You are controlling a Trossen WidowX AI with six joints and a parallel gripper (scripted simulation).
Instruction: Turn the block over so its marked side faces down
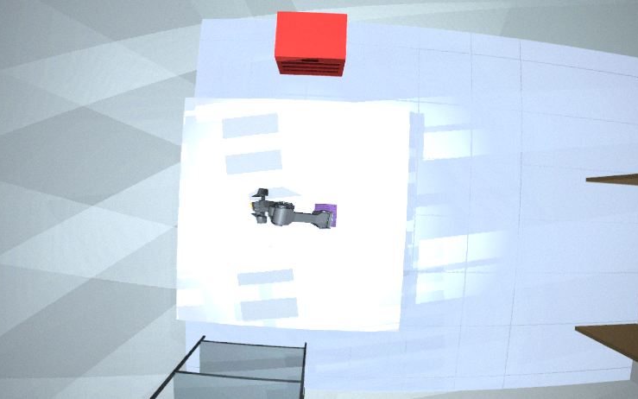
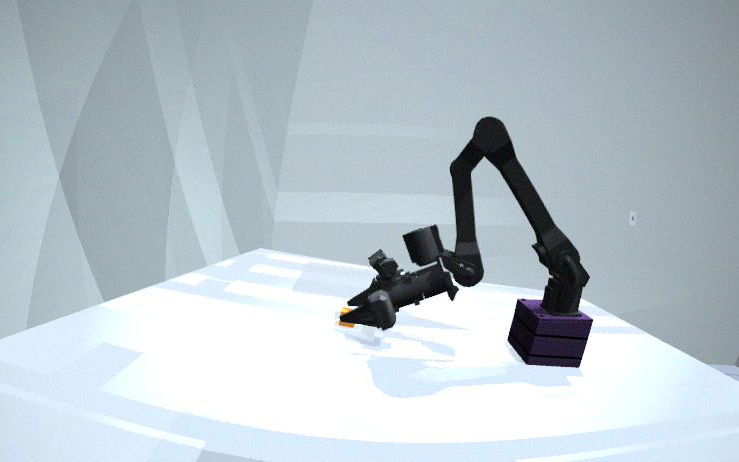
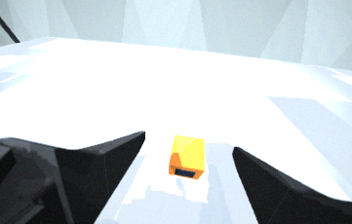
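Note:
The orange block [image 1: 251,205] [image 2: 346,324] [image 3: 187,152] is at or just above the white table [image 1: 356,277] [image 2: 245,378]; contact is hard to tell. Its top looks bright yellow in the wrist view. The dark rectangular mark is on the side face toward the wrist camera and the arm, not on top. My gripper [image 1: 252,205] [image 3: 187,142] is wide open and low over the table, tilted forward. Its fingertips are on either side of the block, with a gap on both sides in the wrist view. The block's underside is hidden.
The arm's purple base [image 1: 325,208] [image 2: 554,347] stands on the table. Beyond the table are a red cabinet [image 1: 311,35], a glass-topped frame [image 1: 242,372] and brown shelves [image 1: 628,342]. Light patches and shadows cross the table.

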